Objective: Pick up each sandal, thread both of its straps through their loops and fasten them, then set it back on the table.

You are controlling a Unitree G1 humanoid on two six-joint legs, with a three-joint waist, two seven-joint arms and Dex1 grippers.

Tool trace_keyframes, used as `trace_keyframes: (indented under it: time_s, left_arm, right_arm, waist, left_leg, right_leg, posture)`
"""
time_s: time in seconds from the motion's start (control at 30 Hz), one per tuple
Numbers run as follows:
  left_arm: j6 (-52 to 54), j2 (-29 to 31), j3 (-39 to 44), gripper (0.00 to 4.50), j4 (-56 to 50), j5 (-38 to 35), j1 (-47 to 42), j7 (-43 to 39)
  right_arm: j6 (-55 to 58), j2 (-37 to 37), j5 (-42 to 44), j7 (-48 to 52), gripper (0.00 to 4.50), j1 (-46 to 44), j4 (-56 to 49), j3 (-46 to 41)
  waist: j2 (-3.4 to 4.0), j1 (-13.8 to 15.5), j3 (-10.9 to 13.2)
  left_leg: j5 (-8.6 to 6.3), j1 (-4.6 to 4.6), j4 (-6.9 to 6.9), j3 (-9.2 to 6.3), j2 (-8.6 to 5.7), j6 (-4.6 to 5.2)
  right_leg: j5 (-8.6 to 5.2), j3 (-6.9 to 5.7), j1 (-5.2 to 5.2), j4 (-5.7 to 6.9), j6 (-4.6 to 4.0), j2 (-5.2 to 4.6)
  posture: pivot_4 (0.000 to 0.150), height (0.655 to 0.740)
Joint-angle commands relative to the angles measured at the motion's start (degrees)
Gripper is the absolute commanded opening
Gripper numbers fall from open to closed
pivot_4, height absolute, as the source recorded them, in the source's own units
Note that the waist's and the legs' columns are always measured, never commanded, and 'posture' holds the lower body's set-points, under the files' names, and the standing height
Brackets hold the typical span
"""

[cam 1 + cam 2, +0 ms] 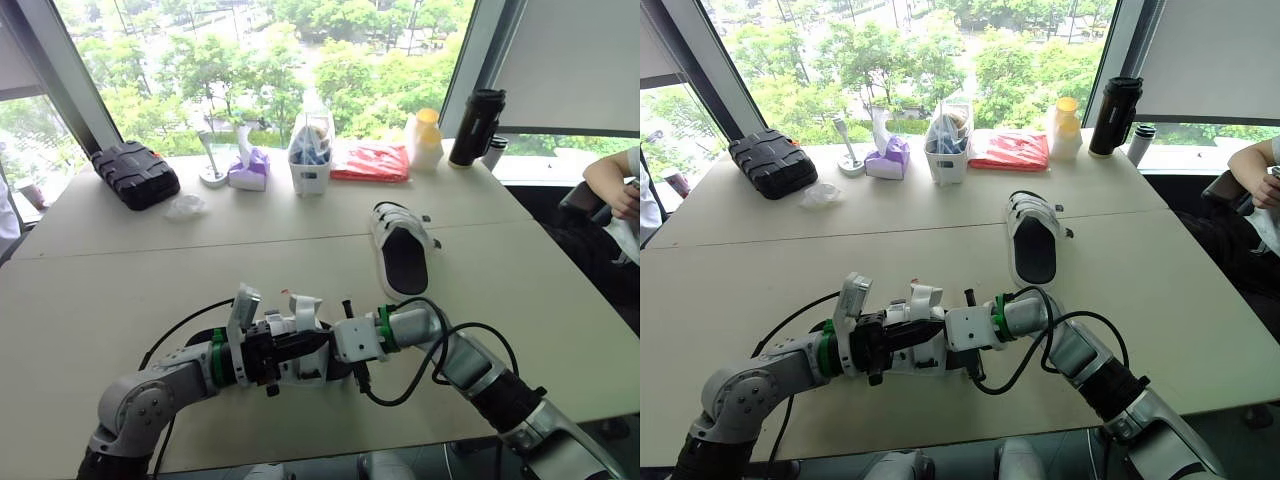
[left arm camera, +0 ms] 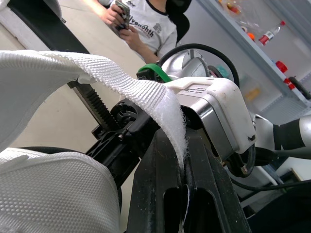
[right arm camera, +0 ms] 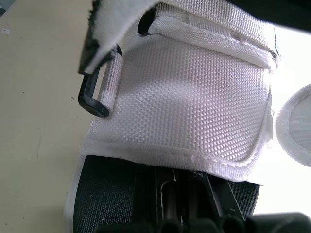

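Close to the near edge of the bench (image 1: pixel 120 290), we held one sandal (image 3: pixel 194 97) between both arms. Our left gripper (image 2: pixel 182 155) was pinched narrow on its white strap (image 2: pixel 146 92). We could not tell whether the right gripper (image 1: pixel 330 345), up against the sandal, gripped it. The second sandal (image 1: pixel 400 250) lay farther out, sole down.

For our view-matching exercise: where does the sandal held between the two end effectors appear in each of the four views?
Left eye view: sandal at lower centre.
Right eye view: lower centre, slightly left.
Left wrist view: close up, strap running between the fingers.
Right wrist view: white upper close up.
Shared landmark: the tan table.
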Motion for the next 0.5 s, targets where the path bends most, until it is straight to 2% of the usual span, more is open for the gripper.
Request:
trace_keyframes:
  time_s: [0.03,0.5]
  left_arm:
    - [-2.0,-0.8,-0.7,0.03,0.6,1.1,-1.0,-0.6]
    - [-3.2,-0.1,-3.0,0.03,3.6,3.7,-0.5,-3.8]
  right_arm:
    - [2.4,-1.4,-6.0,1.3,0.00,2.6,6.8,4.5]
    - [2.7,-1.7,-6.0,1.3,0.00,2.9,6.4,4.4]
  waist:
    - [-0.01,0.0,0.0]
    - [0.01,0.0,0.0]
  left_leg:
    - [0.00,0.00,0.00,0.00,0.00,0.00]
    - [0.00,0.01,0.00,0.00,0.00,0.00]
  right_leg:
    - [0.00,0.00,0.00,0.00,0.00,0.00]
    - [0.00,0.00,0.01,0.00,0.00,0.01]
  posture:
    - [0.150,0.7400]
    - [0.150,0.7400]
